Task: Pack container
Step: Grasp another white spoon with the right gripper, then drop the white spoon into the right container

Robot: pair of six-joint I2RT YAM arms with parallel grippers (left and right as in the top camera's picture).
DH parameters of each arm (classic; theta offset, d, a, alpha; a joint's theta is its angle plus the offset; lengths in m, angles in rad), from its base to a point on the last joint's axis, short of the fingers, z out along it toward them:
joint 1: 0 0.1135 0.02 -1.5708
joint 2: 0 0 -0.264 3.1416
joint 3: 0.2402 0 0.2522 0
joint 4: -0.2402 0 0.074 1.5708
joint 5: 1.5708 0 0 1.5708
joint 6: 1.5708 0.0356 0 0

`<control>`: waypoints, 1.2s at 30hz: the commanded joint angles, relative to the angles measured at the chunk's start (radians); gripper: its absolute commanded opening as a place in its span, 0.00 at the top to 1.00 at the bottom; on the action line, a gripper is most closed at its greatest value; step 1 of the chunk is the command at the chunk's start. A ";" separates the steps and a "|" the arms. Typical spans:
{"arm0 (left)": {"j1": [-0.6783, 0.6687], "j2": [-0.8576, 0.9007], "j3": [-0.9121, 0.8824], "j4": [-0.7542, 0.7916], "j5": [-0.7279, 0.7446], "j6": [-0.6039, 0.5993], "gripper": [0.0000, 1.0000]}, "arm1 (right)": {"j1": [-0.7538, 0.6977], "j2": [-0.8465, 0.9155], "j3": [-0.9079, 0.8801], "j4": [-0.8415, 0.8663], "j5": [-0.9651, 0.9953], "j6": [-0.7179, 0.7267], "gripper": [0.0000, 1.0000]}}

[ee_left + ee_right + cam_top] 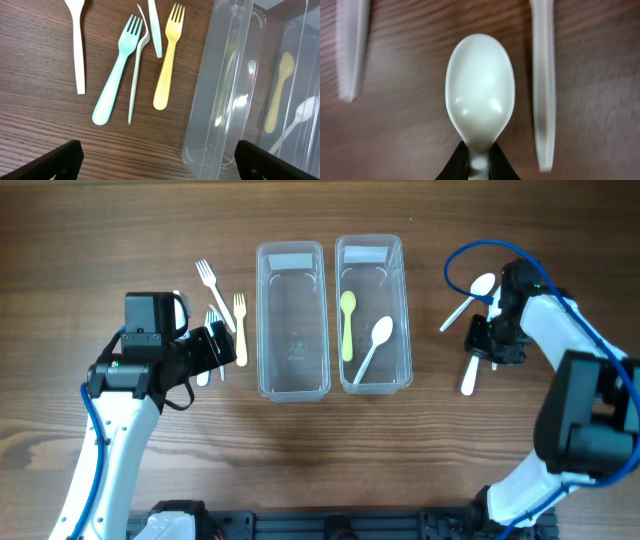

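Note:
Two clear containers stand side by side. The left container [292,385] is empty. The right container [374,380] holds a yellow spoon [347,320] and a white spoon [377,345]. My right gripper [480,352] is right of them, shut on the neck of a white spoon [480,90], its bowl pointing away from the fingers [479,162]. My left gripper [160,162] is open and empty, above the table just short of a teal fork [116,75], a thin white fork [136,75] and a yellow fork [167,60], next to the left container [225,100].
More white utensils lie left of the containers: a fork [212,285] and one partly hidden by the left arm. Another white spoon [472,298] lies by the right arm. Two white handles [352,45] [543,85] flank the held spoon.

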 commanded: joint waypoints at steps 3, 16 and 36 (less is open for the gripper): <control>0.006 0.002 0.014 0.002 -0.006 0.020 0.00 | 0.101 -0.394 0.065 0.008 -0.230 0.005 0.96; 0.006 0.002 0.014 0.002 -0.006 0.020 0.00 | 0.505 -0.280 0.018 0.193 -0.159 0.130 0.96; 0.006 0.002 0.014 0.002 -0.006 0.020 0.00 | 0.272 -0.376 0.068 0.230 0.041 0.353 0.47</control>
